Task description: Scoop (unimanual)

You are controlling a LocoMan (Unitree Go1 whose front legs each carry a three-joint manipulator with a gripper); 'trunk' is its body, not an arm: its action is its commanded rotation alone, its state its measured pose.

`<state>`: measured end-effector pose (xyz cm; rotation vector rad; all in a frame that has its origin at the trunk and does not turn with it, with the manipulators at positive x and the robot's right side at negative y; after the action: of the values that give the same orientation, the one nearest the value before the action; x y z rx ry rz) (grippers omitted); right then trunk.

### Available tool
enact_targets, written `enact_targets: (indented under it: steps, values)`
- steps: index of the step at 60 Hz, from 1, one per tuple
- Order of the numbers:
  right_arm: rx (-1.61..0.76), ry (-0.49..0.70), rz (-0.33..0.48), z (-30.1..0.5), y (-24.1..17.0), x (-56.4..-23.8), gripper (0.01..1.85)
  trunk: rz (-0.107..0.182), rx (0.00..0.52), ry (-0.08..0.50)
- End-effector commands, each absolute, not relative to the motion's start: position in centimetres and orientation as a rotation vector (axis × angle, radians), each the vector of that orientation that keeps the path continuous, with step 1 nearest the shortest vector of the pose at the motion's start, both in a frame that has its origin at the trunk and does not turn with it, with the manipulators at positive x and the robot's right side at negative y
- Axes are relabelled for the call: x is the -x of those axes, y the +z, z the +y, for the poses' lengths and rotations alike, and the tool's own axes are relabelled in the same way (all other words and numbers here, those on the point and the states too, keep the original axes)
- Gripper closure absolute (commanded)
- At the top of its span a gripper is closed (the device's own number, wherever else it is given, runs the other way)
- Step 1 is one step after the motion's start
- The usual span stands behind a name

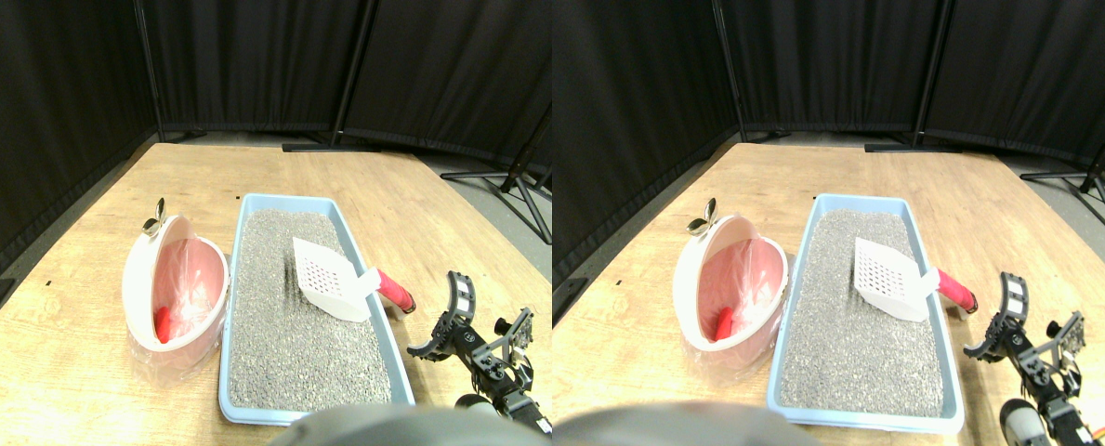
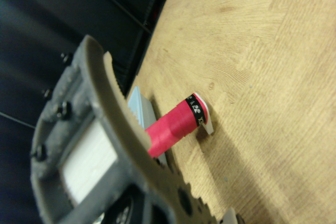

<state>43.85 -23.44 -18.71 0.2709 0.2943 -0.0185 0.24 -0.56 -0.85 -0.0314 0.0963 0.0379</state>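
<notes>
Right hand (image 1: pixel 466 321) (jaws wide, empty) near scoop's red handle (image 1: pixel 395 290); scoop (image 1: pixel 331 277) on litter (image 1: pixel 301 316).

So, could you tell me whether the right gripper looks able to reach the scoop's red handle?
Probably yes: the red handle sticks out over the tray edge toward the right gripper, with only bare table between.

White slotted scoop (image 1: pixel 329 277) lies on grey litter in the blue tray (image 1: pixel 236 279), its red handle (image 1: pixel 396 290) projecting over the tray wall. Right gripper (image 1: pixel 482 321) stands near the handle end, apart from it, jaws spread. Pink bin (image 1: pixel 176 295) sits beyond the tray, on the side opposite the handle.
</notes>
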Motion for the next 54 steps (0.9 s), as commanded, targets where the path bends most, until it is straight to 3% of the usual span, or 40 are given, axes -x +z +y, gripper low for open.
enact_targets:
  steps: [1, 10, 13, 15, 16, 22, 36, 54]
  values:
    - [-0.242, 0.021, 0.155, -22.9, -17.2, -43.6, 0.88, 0.072, 0.045, 0.008]
    - [-0.199, 0.046, 0.065, -23.5, -16.9, -42.9, 1.3, 0.071, 0.036, -0.018]
    - [-0.179, 0.093, -0.014, -23.9, -16.9, -42.5, 1.6, 0.07, 0.033, -0.028]
    - [-0.172, 0.1, -0.021, -24.0, -16.9, -42.5, 1.66, 0.071, 0.03, -0.036]
    - [-0.145, 0.109, -0.039, -24.2, -17.0, -42.3, 1.81, 0.071, 0.03, -0.036]
    - [-0.129, 0.099, -0.079, -24.7, -17.0, -41.7, 1.81, 0.071, 0.026, -0.056]
    - [-0.055, 0.084, -0.091, -25.1, -16.5, -40.3, 1.81, 0.073, 0.032, -0.07]
    - [0.009, 0.092, -0.033, -24.9, -16.8, -38.5, 1.81, 0.077, 0.05, -0.053]
